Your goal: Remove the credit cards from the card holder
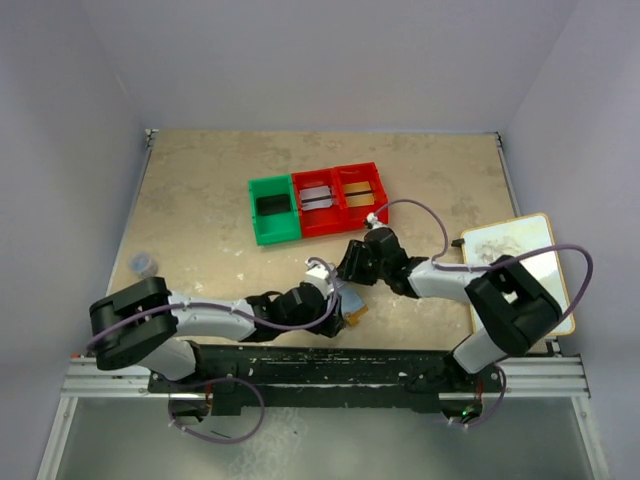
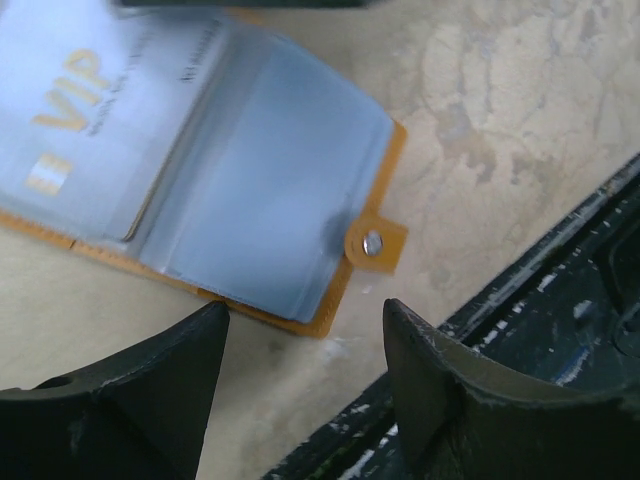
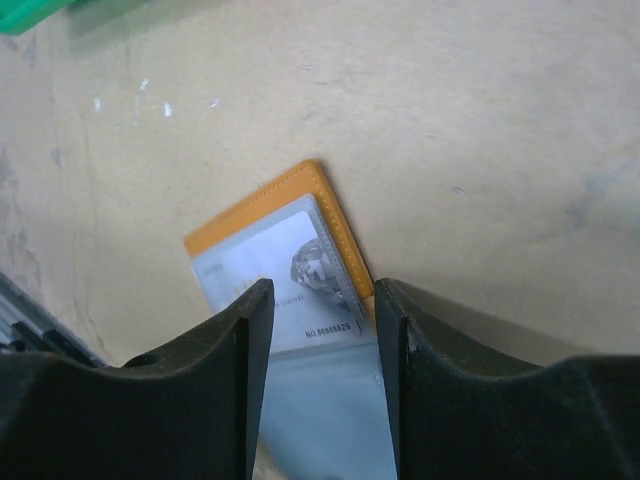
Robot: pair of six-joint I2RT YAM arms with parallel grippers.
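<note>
The card holder (image 1: 348, 303) lies open on the table near the front rail, orange-tan outside with pale blue-grey pockets (image 2: 270, 190) and a tab clasp (image 2: 375, 243). A pale credit card marked VIP (image 2: 80, 130) sits in one pocket. The right wrist view shows the card holder (image 3: 260, 210) with a pale numbered card (image 3: 300, 265) in it. My left gripper (image 1: 322, 288) (image 2: 305, 330) is open over bare table, just short of the holder's near edge. My right gripper (image 1: 350, 268) (image 3: 318, 300) stands open above the holder, its fingers on either side of a blue-grey pocket.
Behind the holder stand a green bin (image 1: 273, 210) with something dark inside and two red bins (image 1: 340, 198), one with a grey card (image 1: 316, 197), one with a gold-tan card (image 1: 357, 187). A white tan-edged board (image 1: 520, 265) lies right. A small grey object (image 1: 143, 263) lies left. The black rail (image 2: 560, 300) runs close by.
</note>
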